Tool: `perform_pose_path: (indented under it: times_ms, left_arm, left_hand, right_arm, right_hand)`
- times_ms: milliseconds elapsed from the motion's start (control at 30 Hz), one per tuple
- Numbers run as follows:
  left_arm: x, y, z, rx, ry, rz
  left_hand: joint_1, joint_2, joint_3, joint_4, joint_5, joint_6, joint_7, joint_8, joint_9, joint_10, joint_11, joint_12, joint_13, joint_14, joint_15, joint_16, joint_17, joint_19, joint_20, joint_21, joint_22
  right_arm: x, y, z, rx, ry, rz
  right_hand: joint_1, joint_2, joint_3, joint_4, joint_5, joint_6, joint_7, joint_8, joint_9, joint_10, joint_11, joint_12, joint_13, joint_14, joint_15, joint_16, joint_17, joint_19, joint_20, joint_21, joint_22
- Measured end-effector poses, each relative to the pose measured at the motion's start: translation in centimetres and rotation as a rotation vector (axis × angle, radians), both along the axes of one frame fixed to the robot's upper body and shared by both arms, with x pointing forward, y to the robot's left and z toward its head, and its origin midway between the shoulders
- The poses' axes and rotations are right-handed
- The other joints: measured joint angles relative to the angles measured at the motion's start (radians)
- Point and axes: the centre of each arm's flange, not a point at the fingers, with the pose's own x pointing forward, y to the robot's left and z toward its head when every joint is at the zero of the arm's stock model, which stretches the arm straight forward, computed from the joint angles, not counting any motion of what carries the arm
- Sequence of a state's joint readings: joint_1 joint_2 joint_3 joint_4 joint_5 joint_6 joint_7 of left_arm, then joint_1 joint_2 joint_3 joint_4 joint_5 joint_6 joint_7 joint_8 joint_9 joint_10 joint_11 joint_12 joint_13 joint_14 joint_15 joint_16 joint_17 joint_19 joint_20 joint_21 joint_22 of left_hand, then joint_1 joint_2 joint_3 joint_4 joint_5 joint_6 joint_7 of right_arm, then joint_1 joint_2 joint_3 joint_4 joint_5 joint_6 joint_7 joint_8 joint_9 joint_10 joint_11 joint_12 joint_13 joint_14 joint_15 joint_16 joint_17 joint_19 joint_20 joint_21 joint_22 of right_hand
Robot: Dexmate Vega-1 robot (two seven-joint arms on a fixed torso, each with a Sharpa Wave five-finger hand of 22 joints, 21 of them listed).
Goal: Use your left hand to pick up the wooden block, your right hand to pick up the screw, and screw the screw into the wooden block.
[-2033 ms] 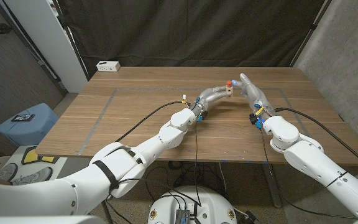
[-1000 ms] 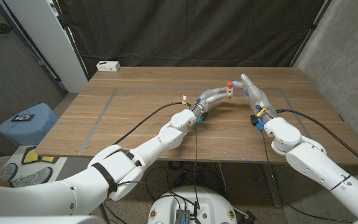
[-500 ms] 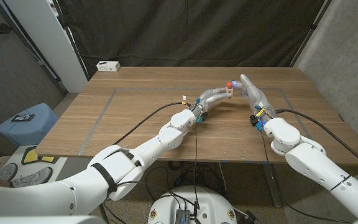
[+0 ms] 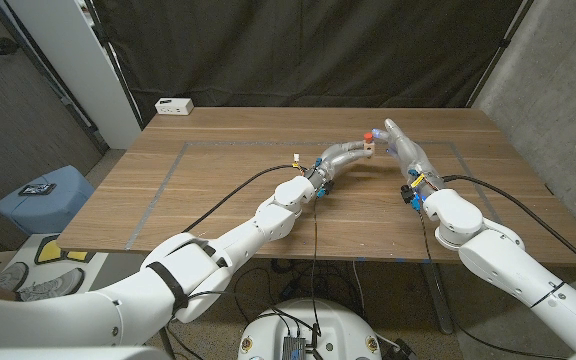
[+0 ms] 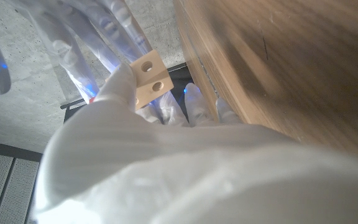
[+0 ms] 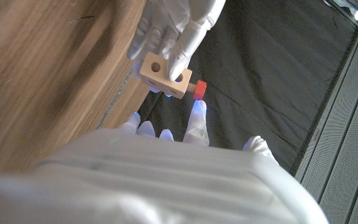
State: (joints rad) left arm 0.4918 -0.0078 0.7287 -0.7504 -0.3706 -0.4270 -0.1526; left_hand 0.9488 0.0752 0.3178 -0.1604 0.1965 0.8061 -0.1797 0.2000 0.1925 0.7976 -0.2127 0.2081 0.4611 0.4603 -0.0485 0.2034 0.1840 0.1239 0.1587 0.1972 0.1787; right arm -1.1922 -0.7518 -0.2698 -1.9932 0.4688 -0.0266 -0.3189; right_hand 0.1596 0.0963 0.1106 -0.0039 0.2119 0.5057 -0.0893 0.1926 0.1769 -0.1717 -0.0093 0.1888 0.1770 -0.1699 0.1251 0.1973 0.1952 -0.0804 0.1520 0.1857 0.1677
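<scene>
Two white robot arms meet over the far middle of a wooden table (image 4: 218,190). The left hand (image 4: 343,153) grips one block (image 4: 367,147) in its fingertips, held up off the table. The block is small, pale, unpainted wood, oblong, with round holes bored through it; two holes show on one face in the left wrist view (image 5: 149,78), and two more show in the right wrist view.

One screw (image 6: 197,89) sticks out of the top of the block. Its head is red and blocky, and a short shaft runs from the head into the wood. In the head view the red head sits on top of the block, between the two hands.

The right hand (image 4: 402,143) reaches toward the screw with fingers extended. One fingertip (image 6: 197,107) lies just beside the red head; the hand is not pinching the screw.

One small white box (image 4: 174,105) sits at the table's far left corner. No writing can be read anywhere.
</scene>
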Motion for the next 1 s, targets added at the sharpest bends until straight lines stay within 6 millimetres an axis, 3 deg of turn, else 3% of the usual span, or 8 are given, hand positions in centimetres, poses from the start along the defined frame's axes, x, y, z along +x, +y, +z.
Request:
perform_pose_path:
  times_ms: [1000]
  left_arm:
    - [0.28, -0.09, 0.17, 0.0, 0.006, -0.003]
  left_hand:
    - [0.007, 0.007, 0.0, 0.0, 0.0, -0.001, 0.0, -0.003, 0.0, -0.009, 0.002, -0.001, 0.0, -0.004, 0.004, 0.0, 0.0, 0.0, 0.0, 0.0, 0.0]
  right_arm:
    - [-0.3, 0.72, -0.17, -0.011, 0.011, 0.015]
  right_hand:
    - [0.0, 0.0, 0.004, -0.004, 0.007, 0.0, 0.0, -0.001, -0.001, 0.0, 0.0, 0.0, 0.0, 0.0, 0.0, 0.0, 0.0, 0.0, 0.0, 0.0, 0.0]
